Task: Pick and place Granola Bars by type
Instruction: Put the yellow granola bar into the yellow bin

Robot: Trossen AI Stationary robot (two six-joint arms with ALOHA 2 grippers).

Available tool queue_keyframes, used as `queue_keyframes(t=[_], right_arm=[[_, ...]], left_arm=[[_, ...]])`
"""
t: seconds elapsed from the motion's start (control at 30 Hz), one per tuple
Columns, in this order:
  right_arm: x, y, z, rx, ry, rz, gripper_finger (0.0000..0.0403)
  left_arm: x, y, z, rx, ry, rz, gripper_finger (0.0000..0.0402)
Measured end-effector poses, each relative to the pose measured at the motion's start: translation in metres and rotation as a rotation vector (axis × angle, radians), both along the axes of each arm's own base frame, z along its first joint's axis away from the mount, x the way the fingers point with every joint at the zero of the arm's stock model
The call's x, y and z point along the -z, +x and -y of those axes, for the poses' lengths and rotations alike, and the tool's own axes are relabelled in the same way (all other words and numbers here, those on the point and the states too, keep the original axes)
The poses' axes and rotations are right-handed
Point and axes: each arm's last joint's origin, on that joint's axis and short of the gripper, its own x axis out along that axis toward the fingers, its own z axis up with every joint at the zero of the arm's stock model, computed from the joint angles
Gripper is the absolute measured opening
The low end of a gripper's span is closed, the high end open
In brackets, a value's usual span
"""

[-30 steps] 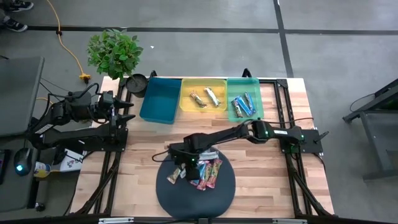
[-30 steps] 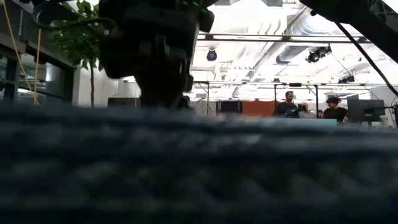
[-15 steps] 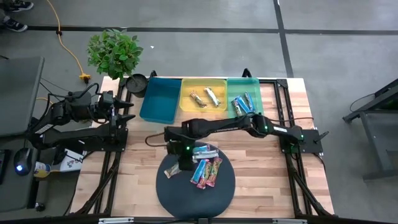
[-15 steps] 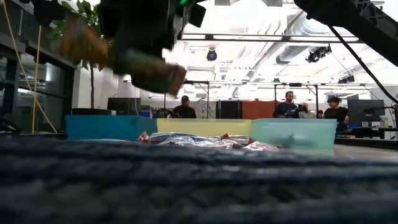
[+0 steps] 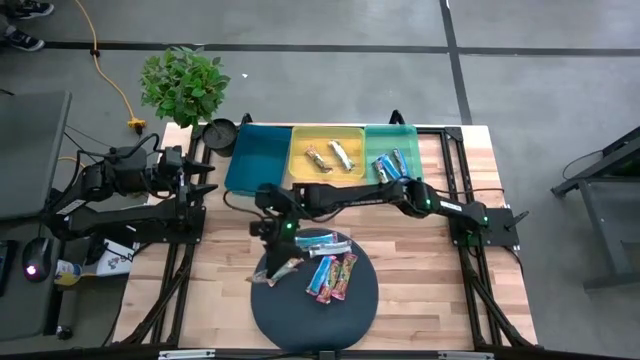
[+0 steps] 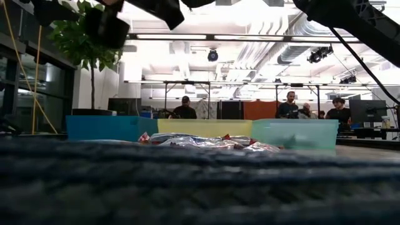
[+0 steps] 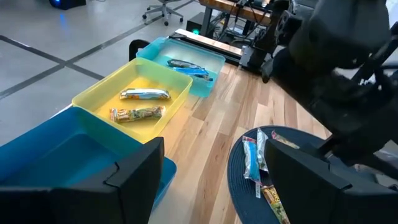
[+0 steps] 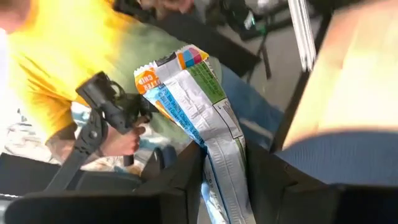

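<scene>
My right gripper (image 5: 275, 245) hangs above the left part of the dark round mat (image 5: 300, 320), shut on a silver-white granola bar (image 8: 186, 93) printed in blue, orange and green; the bar also shows from above (image 5: 280, 270). Several more bars (image 5: 332, 268) lie flat on the mat. At the far edge stand a blue bin (image 5: 258, 160), a yellow bin (image 5: 300, 170) with two bars in it, and a green bin (image 5: 372, 185) with blue bars. My left gripper (image 7: 217, 186) waits open at the table's left. My right gripper pinches the granola bar between its two fingers by one end (image 8: 221, 168). The rest of the wrapper sticks out past the fingertips, ending in a crimped end (image 8: 168, 65). The bar is lifted clear of the mat.
A potted plant (image 5: 183, 85) and a dark round pot (image 5: 220, 133) stand at the far left corner. A person in a yellow shirt (image 8: 56, 56) shows beyond the table in the right wrist view. More people (image 6: 290, 106) are in the room behind.
My right gripper has risen from the mat with the bar and shifted slightly to the left. It has tipped from pointing down to nearly level. The bar has come up off the mat; the other bars have stayed put.
</scene>
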Motion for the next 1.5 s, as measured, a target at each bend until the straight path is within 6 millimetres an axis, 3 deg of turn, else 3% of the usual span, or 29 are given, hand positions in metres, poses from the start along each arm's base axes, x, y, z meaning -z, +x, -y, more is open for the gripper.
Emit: queue_keyframes(t=[0.33, 0.6, 0.83, 1.1, 1.3, 1.5], right_arm=[[-0.015, 0.008, 0.021, 0.096, 0.004, 0.15, 0.0083], [-0.024, 0.005, 0.068, 0.2, -0.046, 0.224, 0.0083], [-0.047, -0.026, 0.128, 0.331, -0.204, 0.183, 0.0083], [-0.07, -0.085, 0.196, 0.634, -0.681, -0.009, 0.0083], [-0.07, -0.106, 0.228, 0.877, -0.968, -0.207, 0.0083], [-0.051, -0.113, 0.25, 1.203, -1.012, -0.442, 0.0083]], left_arm=[[0.0, 0.0, 0.0, 0.0, 0.0, 0.0, 0.0273], [0.0, 0.0, 0.0, 0.0, 0.0, -0.001, 0.0273], [0.0, 0.0, 0.0, 0.0, 0.0, -0.001, 0.0273], [0.0, 0.0, 0.0, 0.0, 0.0, -0.001, 0.0273], [0.0, 0.0, 0.0, -0.005, 0.002, -0.001, 0.0273], [0.0, 0.0, 0.0, -0.007, 0.002, -0.001, 0.0273]])
